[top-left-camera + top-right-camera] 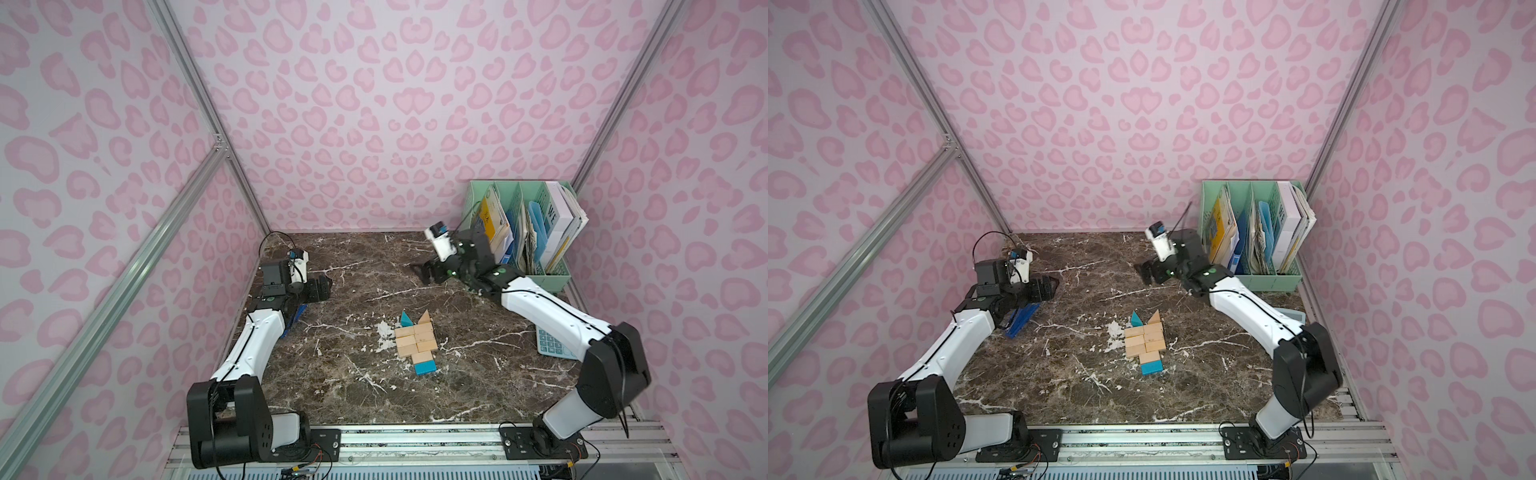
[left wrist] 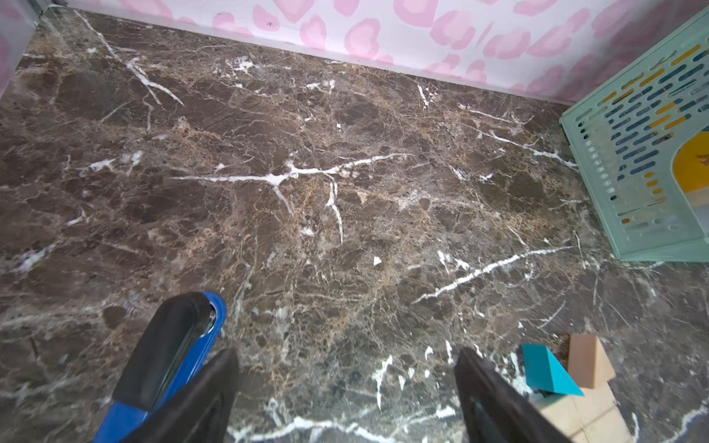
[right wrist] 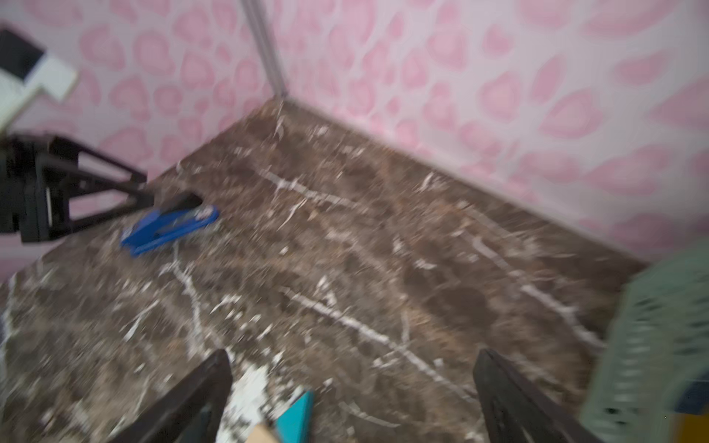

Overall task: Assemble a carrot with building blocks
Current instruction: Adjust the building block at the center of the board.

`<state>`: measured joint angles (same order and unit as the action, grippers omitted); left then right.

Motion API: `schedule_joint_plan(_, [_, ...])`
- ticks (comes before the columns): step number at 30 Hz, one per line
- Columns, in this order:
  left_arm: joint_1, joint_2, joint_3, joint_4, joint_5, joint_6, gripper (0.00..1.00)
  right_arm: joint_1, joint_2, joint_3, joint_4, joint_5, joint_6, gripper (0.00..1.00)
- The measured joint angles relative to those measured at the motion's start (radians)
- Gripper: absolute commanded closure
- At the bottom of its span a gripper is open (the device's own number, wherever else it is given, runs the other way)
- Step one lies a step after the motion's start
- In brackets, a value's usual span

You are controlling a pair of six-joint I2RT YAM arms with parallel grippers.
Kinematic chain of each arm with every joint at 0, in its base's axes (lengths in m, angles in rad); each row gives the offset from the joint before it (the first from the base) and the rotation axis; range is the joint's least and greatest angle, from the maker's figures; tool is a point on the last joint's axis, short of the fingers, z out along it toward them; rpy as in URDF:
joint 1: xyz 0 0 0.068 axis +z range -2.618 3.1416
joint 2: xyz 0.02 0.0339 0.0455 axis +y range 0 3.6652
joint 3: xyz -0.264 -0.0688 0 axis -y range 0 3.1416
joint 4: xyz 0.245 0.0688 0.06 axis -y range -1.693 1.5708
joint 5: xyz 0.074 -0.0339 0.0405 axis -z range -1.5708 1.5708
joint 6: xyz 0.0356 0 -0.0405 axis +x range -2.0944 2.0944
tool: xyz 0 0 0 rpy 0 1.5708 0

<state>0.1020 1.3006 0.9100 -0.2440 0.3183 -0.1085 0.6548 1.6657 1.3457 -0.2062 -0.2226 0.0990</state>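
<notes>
- The carrot lies flat near the middle of the table — a two-wide body of tan blocks, all touching.
- Its near end narrows to a single tan block and then the blue block. At the far end, the blue triangle and the tan triangle sit side by side.
- In the left wrist view we see the left jaws spread wide with nothing between them. They sit toward the table's far left, well apart from the carrot.
- A blue tool lies on the table just beside the left jaws, partly under that arm.
- The right jaws are also spread wide and empty — they hang over the far part of the table, near the green file rack and well apart from the carrot.
- The right wrist view is blurred; of the carrot we make out little beyond the tip of the blue triangle.
- A light-blue calculator lies at the table's right edge, partly behind the right arm.
</notes>
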Motion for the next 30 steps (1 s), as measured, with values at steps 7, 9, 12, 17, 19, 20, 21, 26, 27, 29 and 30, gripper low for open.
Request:
schedule_joint_plan(7, [-0.001, -0.016, 0.074, -0.263, -0.011, -0.057, 0.15, 0.131, 0.130, 0.092, -0.277, -0.024, 0.096, 0.00])
schedule_joint_plan(9, [-0.001, 0.011, 0.082, -0.327, 0.007, -0.079, 0.18, 0.136, 0.164, 0.119, -0.303, -0.028, 0.123, 0.00])
schedule_joint_plan(12, [-0.001, 0.026, 0.065, -0.391, 0.046, -0.103, 0.18, 0.136, 0.256, 0.176, -0.348, -0.023, 0.150, 0.11])
schedule_joint_plan(17, [-0.001, -0.002, 0.045, -0.444, 0.084, -0.124, 0.17, 0.144, 0.330, 0.206, -0.400, 0.008, 0.183, 0.24])
schedule_joint_plan(19, [-0.001, -0.006, 0.054, -0.462, 0.090, -0.124, 0.17, 0.148, 0.340, 0.215, -0.410, 0.028, 0.185, 0.26])
schedule_joint_plan(20, [-0.001, -0.006, 0.058, -0.468, 0.092, -0.123, 0.17, 0.148, 0.345, 0.219, -0.410, 0.031, 0.190, 0.27])
schedule_joint_plan(21, [-0.001, -0.006, 0.061, -0.474, 0.094, -0.120, 0.17, 0.147, 0.351, 0.225, -0.411, 0.034, 0.195, 0.28])
schedule_joint_plan(26, [-0.001, 0.001, 0.066, -0.498, 0.107, -0.105, 0.17, 0.148, 0.388, 0.245, -0.424, 0.078, 0.210, 0.27])
schedule_joint_plan(27, [-0.001, 0.003, 0.066, -0.500, 0.111, -0.102, 0.17, 0.150, 0.393, 0.246, -0.430, 0.082, 0.210, 0.27])
schedule_joint_plan(29, [-0.001, 0.005, 0.066, -0.505, 0.116, -0.101, 0.17, 0.150, 0.402, 0.249, -0.438, 0.092, 0.210, 0.27])
schedule_joint_plan(30, [-0.001, 0.007, 0.066, -0.507, 0.117, -0.101, 0.17, 0.151, 0.407, 0.252, -0.442, 0.105, 0.210, 0.27])
